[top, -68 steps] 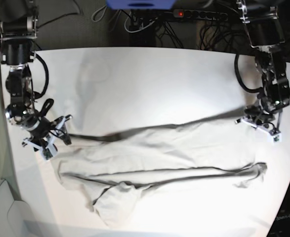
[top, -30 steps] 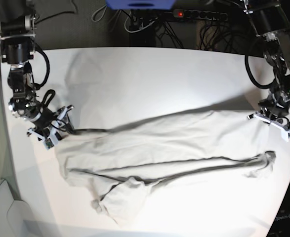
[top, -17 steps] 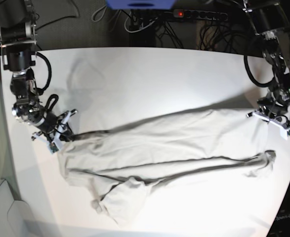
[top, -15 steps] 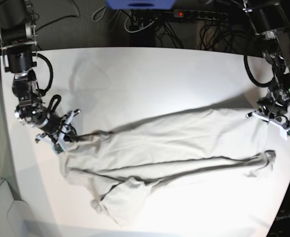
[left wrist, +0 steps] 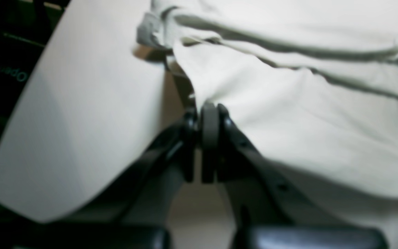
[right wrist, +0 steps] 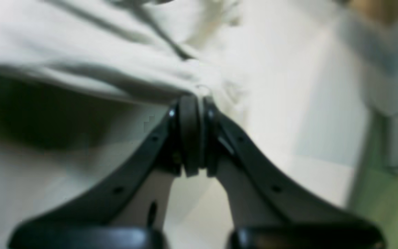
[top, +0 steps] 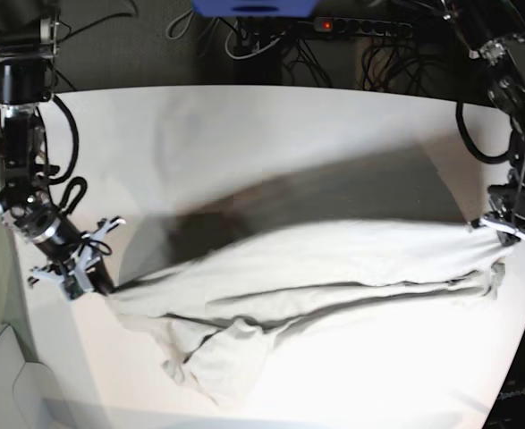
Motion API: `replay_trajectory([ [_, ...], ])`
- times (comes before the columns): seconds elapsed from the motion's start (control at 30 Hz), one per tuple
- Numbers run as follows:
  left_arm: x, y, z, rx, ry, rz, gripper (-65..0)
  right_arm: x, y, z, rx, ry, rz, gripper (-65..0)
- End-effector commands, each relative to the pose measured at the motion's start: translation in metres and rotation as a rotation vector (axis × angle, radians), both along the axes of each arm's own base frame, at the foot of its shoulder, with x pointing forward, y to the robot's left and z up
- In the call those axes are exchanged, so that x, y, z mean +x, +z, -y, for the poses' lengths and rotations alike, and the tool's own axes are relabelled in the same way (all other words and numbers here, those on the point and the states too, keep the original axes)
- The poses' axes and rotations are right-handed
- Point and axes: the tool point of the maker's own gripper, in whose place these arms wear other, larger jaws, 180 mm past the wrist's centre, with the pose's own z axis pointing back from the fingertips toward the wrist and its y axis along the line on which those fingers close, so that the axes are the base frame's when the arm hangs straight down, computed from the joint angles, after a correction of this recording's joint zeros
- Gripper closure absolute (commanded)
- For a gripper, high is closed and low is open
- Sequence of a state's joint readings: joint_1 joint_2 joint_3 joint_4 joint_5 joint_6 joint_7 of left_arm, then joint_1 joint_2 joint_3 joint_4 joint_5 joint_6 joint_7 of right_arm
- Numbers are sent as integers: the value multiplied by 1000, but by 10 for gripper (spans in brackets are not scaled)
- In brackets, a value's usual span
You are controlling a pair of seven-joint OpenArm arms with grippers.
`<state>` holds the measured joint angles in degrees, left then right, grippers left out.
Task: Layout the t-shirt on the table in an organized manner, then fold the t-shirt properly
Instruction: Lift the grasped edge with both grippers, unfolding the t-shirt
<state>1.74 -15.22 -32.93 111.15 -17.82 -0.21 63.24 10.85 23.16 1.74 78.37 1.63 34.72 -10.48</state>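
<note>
T-shirt (top: 316,268) stretched across table (top: 271,143); left gripper (left wrist: 204,107) & right gripper (right wrist: 197,97) jaws each pinching fabric edge.

Grey-beige t-shirt (top: 316,268) stretched, rumpled (one sleeve bunched), across white table (top: 271,134)

Dark, cable-strewn floor behind the workspace
A power strip (top: 356,27) with a lit red switch lies among tangled black cables (top: 271,45).
</note>
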Motion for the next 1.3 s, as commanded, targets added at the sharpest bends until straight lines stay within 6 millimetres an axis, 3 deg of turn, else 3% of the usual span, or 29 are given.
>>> replay_trajectory([
  [0.0, 8, 24, -6, 27, 15, 75, -1, 10, 36, 0, 19, 9, 105, 0],
  [0.1, 17, 45, -13, 18, 42, 128, -1, 13, 78, 16, 28, -43, 218, 0],
  [0.27, 31, 84, -20, 5, 70, 220, -1, 11, 157, 26, 2, -97, 409, 0],
  [0.37, 49, 115, -12, -9, 46, 287, -2, 15, 201, 29, -24, -136, 485, 0],
  [0.47, 59, 138, -6, -22, 29, 328, -2, 17, 227, 32, -56, -161, 518, 0],
  [0.63, 82, 178, -7, -53, 27, 441, -2, 27, 258, 34, -63, -184, 557, 0],
  [0.7, 94, 188, 2, -58, -5, 454, -2, 29, 273, 35, -61, -190, 585, -4],
  [0.83, 115, 192, 9, -85, -35, 445, -2, 34, 292, 40, -60, -209, 610, -4],
  [1.0, 152, 190, 26, -135, -70, 482, -2, 58, 309, 54, -23, -230, 602, -4],
  [1.27, 194, 229, 42, -125, -107, 629, -2, 85, 347, 74, 26, -255, 619, -5],
])
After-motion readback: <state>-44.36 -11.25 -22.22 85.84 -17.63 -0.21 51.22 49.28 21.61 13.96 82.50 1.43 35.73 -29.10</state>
